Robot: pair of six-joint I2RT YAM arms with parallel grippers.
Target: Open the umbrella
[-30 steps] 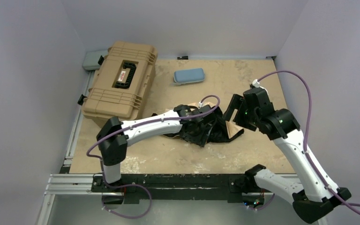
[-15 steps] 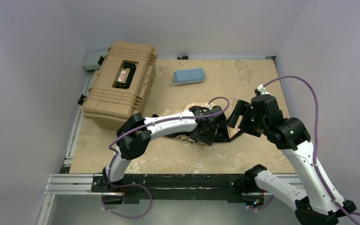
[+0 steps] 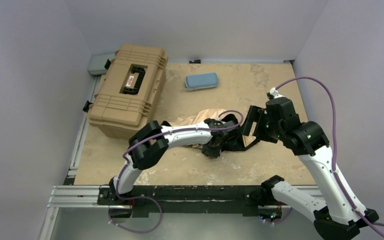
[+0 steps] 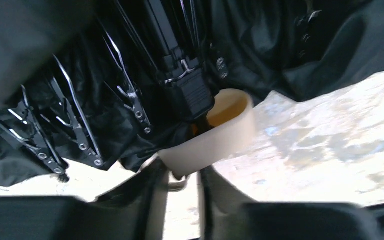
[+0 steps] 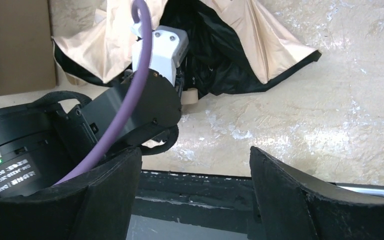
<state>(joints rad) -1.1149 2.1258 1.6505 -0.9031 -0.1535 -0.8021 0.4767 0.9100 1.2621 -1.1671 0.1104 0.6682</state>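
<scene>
Robot lab test cell here, plain pale lilac walls boxing in three sides, scuffed plywood tabletop, aluminium rail along 6 o'clock, two white robot arms bolted there, purple cables looping, tan hard case at 10 o'clock.

Top camera looks down; close wrist cameras share the umbrella.

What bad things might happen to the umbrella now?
The left pincer seems to pinch only the edge of the round handle of the umbrella, so it might slip out. The thin metal ribs lie bunched right beside it and might bend or snag. The right pincer is open and holds nothing, so the umbrella may just drag along the table.
</scene>
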